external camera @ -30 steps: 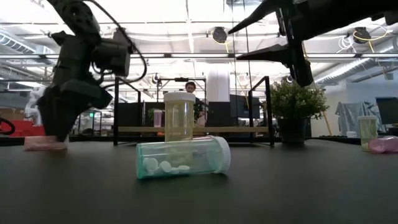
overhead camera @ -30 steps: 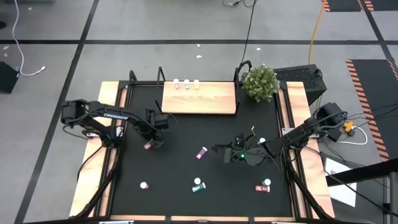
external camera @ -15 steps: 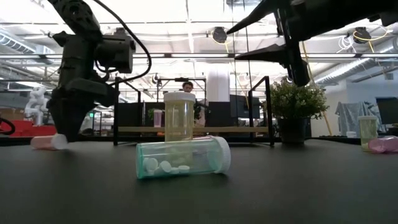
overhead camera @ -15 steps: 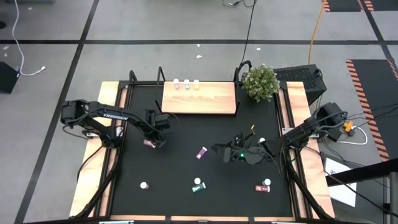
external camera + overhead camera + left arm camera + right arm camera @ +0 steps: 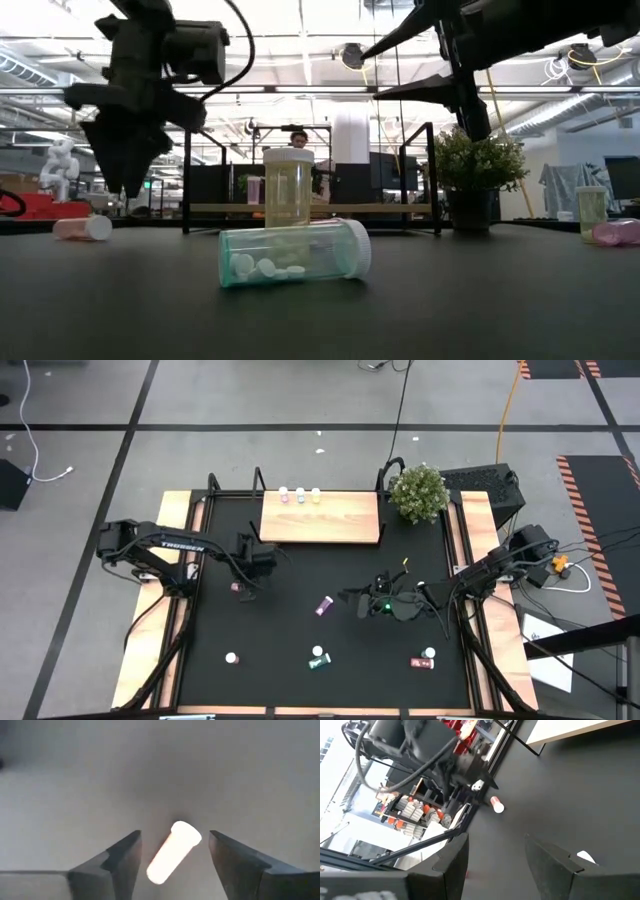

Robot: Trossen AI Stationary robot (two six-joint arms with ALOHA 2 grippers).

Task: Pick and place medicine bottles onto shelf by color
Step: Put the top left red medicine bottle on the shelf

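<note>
Fingers of the left gripper (image 5: 172, 865) stand wide apart and empty, raised above the black tabletop (image 5: 300, 610). A small pink medicine bottle with a white cap (image 5: 172, 852) lies on its side on the tabletop in the gap below them, touching neither finger. In the low view that bottle (image 5: 83, 228) rests on the table just below the fingertips.

The right gripper (image 5: 352, 600) hangs above the table's middle with its fingers also spread and holding nothing; a magenta bottle (image 5: 325, 605) lies just beyond its fingertips.

A flat light-wood shelf board with black end brackets (image 5: 320, 525) sits well beyond both grippers' fingers, with three small bottles standing in a row along its far edge (image 5: 300, 494).
</note>
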